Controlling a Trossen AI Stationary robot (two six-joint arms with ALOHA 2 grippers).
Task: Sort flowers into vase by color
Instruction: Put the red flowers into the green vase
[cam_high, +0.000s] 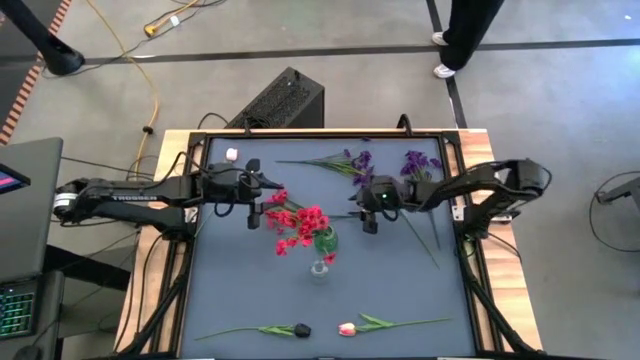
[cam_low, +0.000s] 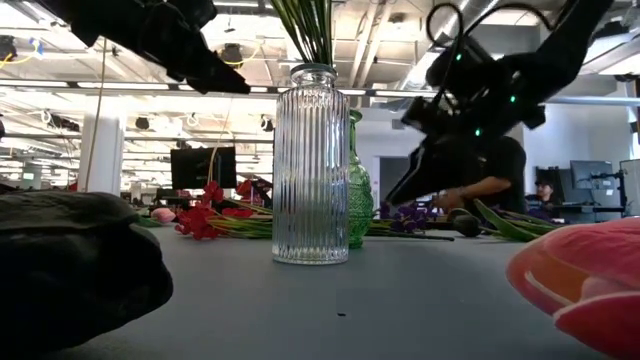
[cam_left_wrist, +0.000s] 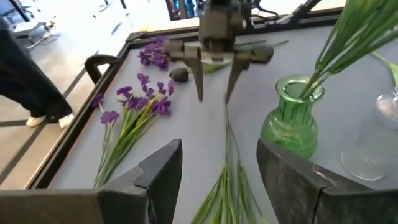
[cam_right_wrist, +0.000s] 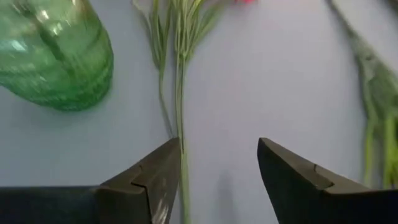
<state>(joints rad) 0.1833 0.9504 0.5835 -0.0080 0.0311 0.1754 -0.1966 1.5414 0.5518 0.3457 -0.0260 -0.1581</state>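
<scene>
flowers (cam_high: 300, 228) in vase (cam_high: 325, 241), tulips (cam_high: 322, 328) at front edge

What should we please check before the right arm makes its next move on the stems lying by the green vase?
1. Right gripper open and empty: ok, its fingers stand apart just above the table.
2. Loose stem centred between those fingers: not ok, it runs close along one finger.
3. Green vase upright with room at its mouth: ok, though some stems already stand in it.
4. Clear vase upright: ok.
5. Left gripper out of the way: ok, it is open, holds nothing and faces the right gripper from across the stems.
6. Blossom colour of that stem: cannot tell from the right wrist view.
</scene>
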